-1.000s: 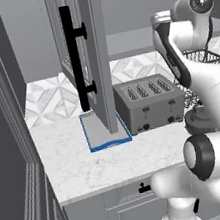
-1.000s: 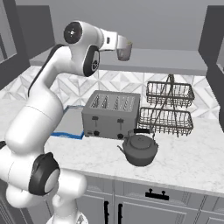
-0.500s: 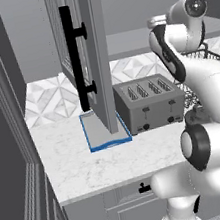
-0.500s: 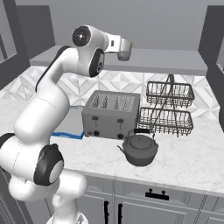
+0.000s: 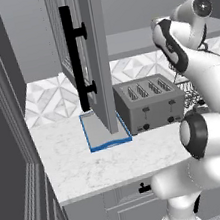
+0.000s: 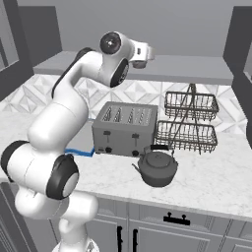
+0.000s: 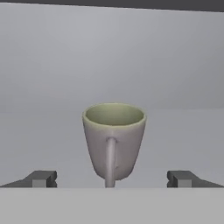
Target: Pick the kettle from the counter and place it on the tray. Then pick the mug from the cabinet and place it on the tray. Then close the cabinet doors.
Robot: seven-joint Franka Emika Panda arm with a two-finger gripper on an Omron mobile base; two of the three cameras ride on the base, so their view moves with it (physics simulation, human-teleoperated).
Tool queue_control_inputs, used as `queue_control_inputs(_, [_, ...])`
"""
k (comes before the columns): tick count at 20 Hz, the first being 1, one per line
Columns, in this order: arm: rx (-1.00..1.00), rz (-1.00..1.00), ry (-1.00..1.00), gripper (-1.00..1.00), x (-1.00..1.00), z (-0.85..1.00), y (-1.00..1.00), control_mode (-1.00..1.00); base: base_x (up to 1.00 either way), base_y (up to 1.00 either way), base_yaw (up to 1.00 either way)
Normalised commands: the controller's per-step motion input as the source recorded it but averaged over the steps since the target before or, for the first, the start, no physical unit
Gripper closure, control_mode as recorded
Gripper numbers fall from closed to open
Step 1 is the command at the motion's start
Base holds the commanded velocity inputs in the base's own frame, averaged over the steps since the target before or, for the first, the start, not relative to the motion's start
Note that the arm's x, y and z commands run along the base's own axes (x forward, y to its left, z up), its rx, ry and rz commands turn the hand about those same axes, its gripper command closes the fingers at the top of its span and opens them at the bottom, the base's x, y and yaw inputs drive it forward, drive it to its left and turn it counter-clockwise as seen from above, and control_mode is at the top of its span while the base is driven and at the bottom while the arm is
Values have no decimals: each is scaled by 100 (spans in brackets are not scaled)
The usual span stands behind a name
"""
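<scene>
— Where is the mug (image 7: 113, 141) found?
— On the cabinet shelf (image 7: 175, 144), upright, handle turned toward the claw (image 7: 111, 178), whose fingers are spread wide at either side, nothing held.
— How should it be taken?
— As light, rigid, smooth, breakable; the body is best pinched across, beside the handle.

The counter (image 6: 216, 179) is white marble with faint grey veins. On it, from left to right, sit the tray (image 5: 102, 133), flat and blue-rimmed, then the toaster (image 6: 125, 129) just beside it, then a two-tier wire basket (image 6: 189, 123) near the wall. The kettle (image 6: 157, 168) stands in front, between toaster and basket, near the front edge. Up in the cabinet, the grey shelf (image 7: 183, 135) carries one mug (image 7: 113, 138), upright, handle facing out.
</scene>
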Motion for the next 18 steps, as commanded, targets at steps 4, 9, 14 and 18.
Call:
queue_control_inputs(4, [0,0,7,-100,29,-9,0,-100,0,0,0])
queue_control_inputs(9, [0,0,7,-100,27,-5,12,-100,0,0,0])
queue_control_inputs(14, [0,0,9,-100,21,-5,2,-100,0,0,0])
queue_control_inputs(18, [0,0,7,100,9,-9,-5,-100,0,0,0])
